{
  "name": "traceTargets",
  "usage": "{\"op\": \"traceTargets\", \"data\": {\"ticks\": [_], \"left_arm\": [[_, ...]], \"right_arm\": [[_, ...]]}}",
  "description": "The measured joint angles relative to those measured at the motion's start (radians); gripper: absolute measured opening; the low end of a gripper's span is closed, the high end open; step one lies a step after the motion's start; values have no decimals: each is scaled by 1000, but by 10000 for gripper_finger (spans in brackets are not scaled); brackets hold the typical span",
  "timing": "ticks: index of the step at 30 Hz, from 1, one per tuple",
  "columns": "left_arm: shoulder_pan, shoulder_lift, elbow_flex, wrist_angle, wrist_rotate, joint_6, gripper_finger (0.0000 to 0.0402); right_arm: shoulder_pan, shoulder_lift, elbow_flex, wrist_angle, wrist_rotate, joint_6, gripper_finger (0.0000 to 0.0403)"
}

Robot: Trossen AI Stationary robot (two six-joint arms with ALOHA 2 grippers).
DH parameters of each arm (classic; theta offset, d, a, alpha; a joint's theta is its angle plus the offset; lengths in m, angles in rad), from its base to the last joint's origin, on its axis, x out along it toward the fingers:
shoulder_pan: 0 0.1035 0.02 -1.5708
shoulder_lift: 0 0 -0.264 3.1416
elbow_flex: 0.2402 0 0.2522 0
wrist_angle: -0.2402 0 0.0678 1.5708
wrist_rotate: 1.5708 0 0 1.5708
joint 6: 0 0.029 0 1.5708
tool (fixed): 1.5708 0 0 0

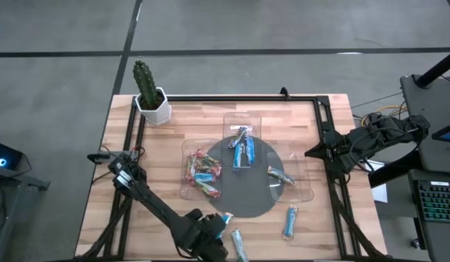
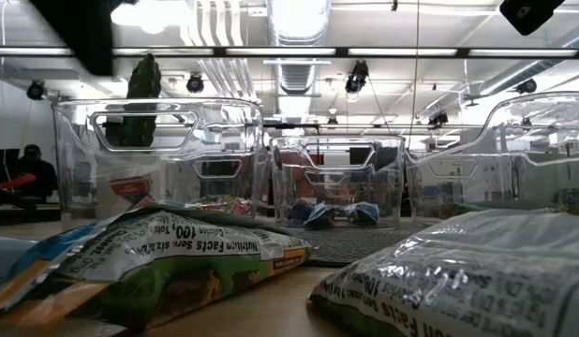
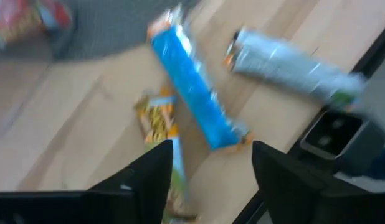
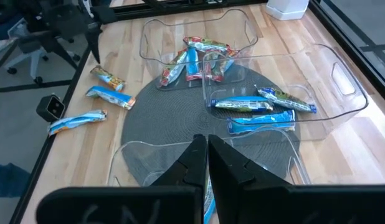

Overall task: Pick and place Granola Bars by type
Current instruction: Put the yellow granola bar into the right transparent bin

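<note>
Three granola bars are seen on the bare desk (image 1: 181, 127) near its front edge below the left gripper (image 3: 211, 163), whose jaws are apart and empty. The blue bar (image 3: 192, 84) lies flat, long axis diagonal; the silver bar (image 3: 286, 65) lies beside it, angled crosswise. The right gripper (image 4: 207, 146), jaws together, is held over the clear trays (image 4: 292, 68).

grey floor (image 1: 65, 29) around the wooden table (image 1: 298, 116); exposed ducts (image 2: 299, 23) and lights on the ceiling; a seated person (image 2: 32, 173) beyond.
</note>
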Motion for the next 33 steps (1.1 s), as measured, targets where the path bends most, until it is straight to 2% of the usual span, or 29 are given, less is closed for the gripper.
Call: {"op": "traceTargets", "data": {"ticks": [4,7,16,19,27,33], "left_arm": [[0,0,-62,4,130,-10,218],[-2,0,-113,10,184,-25,220],[7,-3,-159,35,187,14,220],[14,-3,-204,44,243,-11,220],[23,-5,-324,261,313,5,220],[29,-10,-356,269,336,-11,219]], "right_arm": [[0,0,0,0,0,0,8],[0,0,0,0,0,0,8],[0,0,0,0,0,0,8],[0,0,0,0,0,0,8],[0,0,0,0,0,7,8],[0,0,0,0,1,8,8]]}}
